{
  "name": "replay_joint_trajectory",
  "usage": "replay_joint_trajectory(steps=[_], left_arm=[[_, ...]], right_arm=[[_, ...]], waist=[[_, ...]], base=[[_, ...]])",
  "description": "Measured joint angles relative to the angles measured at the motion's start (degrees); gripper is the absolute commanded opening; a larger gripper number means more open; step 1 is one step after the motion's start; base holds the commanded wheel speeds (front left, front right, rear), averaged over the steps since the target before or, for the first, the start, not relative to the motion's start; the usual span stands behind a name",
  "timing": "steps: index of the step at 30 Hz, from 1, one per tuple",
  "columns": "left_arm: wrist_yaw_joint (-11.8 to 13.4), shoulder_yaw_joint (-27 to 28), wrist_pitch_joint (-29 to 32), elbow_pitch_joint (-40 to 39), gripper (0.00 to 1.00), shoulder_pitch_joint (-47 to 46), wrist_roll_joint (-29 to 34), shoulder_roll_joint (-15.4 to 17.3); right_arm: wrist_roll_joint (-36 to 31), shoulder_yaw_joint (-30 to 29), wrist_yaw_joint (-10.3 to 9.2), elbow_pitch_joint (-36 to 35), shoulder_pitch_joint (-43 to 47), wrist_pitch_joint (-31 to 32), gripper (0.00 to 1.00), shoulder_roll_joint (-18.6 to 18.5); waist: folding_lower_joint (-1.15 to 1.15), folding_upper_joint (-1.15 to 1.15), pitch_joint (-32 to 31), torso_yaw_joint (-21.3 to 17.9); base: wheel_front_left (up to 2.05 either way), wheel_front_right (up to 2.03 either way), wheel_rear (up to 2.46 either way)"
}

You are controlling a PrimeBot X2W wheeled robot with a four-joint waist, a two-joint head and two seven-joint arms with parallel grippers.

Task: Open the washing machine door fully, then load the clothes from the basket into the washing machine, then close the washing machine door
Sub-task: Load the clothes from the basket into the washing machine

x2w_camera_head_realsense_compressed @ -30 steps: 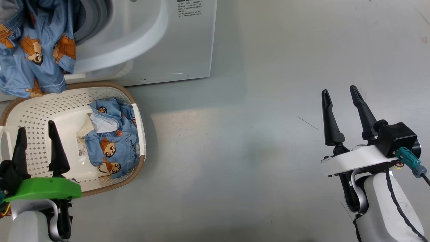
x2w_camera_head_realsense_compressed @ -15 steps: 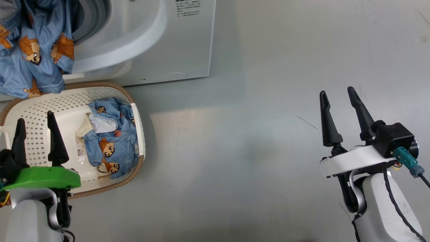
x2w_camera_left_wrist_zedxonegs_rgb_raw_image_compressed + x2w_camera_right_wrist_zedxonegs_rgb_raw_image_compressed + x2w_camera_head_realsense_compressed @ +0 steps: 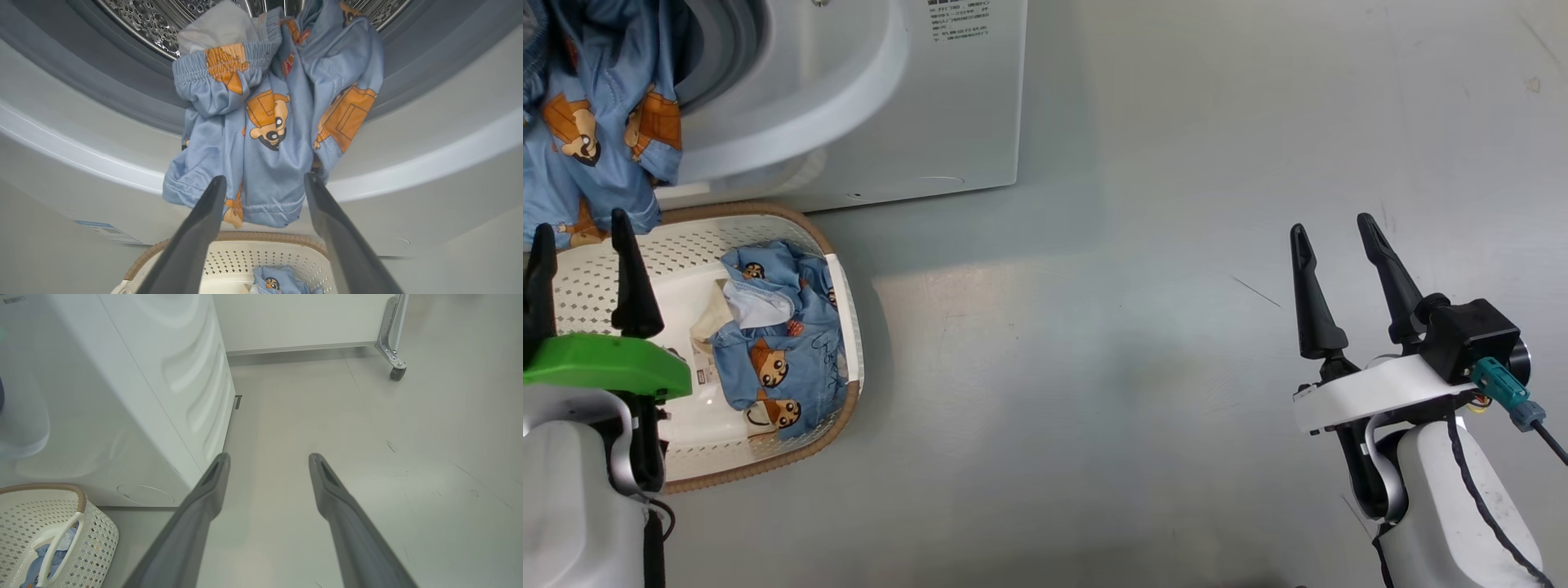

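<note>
Spread wide and holding nothing, my left gripper (image 3: 582, 224) hovers over the cream-white perforated plastic basket (image 3: 711, 237), fingertips (image 3: 212, 200) near the hem of a light blue cartoon-printed garment (image 3: 269, 122) that hangs out of the big white front-loading washing machine (image 3: 931, 106) over its grey rubber gasket (image 3: 102, 79). A second blue printed garment (image 3: 776, 343) lies in the basket's right half. Far right, my right gripper (image 3: 1330, 223) stands equally wide and empty above the grey floor (image 3: 1094, 367).

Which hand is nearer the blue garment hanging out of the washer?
Left. The left hand is right by the lower edge of the garment, above the basket; the right hand is far off over the floor.
</note>
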Motion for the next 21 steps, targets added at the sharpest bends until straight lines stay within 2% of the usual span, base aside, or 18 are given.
replay_joint_trajectory(steps=[6,12,21], left_arm=[[0.0,-0.1,2.8,3.3,1.0,-2.8,0.0,0.5],[0.6,0.5,4.5,6.0,1.0,-5.3,0.7,2.9],[0.6,0.5,5.8,8.7,1.0,-9.8,-0.5,3.0]], right_arm=[[0.0,0.5,0.0,0.1,0.0,0.0,1.0,0.0],[0.1,0.7,0.0,0.1,0.0,0.0,1.0,0.1],[0.2,0.4,0.0,0.0,-0.1,0.0,1.0,0.1]], waist=[[0.0,0.0,0.2,-0.7],[0.0,0.0,0.9,-1.6],[0.0,0.0,2.8,-2.2]], base=[[0.0,0.0,0.0],[0.0,0.0,0.0],[0.0,0.0,0.0]])
